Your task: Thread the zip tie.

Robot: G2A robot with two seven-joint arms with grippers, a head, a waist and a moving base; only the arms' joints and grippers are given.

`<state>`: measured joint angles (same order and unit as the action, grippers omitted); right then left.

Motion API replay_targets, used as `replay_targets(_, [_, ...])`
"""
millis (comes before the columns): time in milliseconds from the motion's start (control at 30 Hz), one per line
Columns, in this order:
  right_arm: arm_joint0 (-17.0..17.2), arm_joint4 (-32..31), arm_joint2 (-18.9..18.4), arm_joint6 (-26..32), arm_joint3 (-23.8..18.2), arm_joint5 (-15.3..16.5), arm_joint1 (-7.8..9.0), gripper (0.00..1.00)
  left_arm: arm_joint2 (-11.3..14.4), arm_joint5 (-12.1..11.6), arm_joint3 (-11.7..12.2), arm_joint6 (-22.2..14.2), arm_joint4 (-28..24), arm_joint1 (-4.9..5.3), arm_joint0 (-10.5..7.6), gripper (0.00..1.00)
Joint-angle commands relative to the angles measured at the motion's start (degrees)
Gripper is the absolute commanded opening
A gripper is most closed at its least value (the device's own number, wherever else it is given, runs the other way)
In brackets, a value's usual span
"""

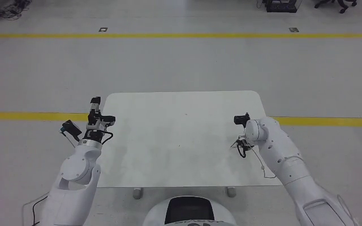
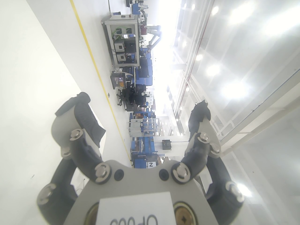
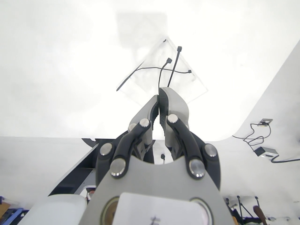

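Three black zip ties lie on a clear plastic sheet (image 3: 195, 84) on the white table (image 1: 181, 141). One zip tie (image 3: 161, 71) curves up with its head raised, and its tail runs between the fingertips of my right gripper (image 3: 159, 91), which is shut on it. A second tie (image 3: 174, 65) lies straight beside it, and a third (image 3: 145, 68) crosses both. From above, the right gripper (image 1: 242, 146) sits near the table's right edge with the ties (image 1: 236, 144) under it. My left gripper (image 1: 85, 116) is off the table's left edge, open and holding nothing (image 2: 143, 108).
A small box with cables (image 3: 267, 151) lies on the floor past the table's rounded corner. A yellow floor line (image 1: 181, 35) runs behind the table. Racks and workstations (image 2: 124, 43) stand far off in the room.
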<state>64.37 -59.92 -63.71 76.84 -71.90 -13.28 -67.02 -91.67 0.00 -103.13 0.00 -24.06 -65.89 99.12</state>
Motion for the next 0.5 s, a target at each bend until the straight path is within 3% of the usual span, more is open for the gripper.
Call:
replay_targets(0, [1.09, 1.13, -2.28, -0.56, -2.01, 0.31, 0.44, 0.0, 0.0, 0.0, 0.0, 0.0, 0.0, 0.0, 0.0, 1.0])
replay_targets(100, [3.08, 3.98, -5.9, -1.36, -4.95, 1.5, 1.1, 0.0, 0.0, 0.0, 0.0, 0.0, 0.0, 0.0, 0.0, 1.0])
replay_targets(233, [6.27, 11.49, -11.97, -2.12, -8.72, 6.02, 2.03, 0.0, 0.0, 0.0, 0.0, 0.0, 0.0, 0.0, 0.0, 1.0])
replay_targets(367, [8.6, 22.98, -18.45, -0.51, -9.06, 14.28, 2.96, 0.0, 0.0, 0.0, 0.0, 0.0, 0.0, 0.0, 0.0, 1.0])
replay_targets(467, [9.15, 30.4, -21.06, 1.65, -7.58, 20.78, 3.43, 0.0, 0.0, 0.0, 0.0, 0.0, 0.0, 0.0, 0.0, 1.0])
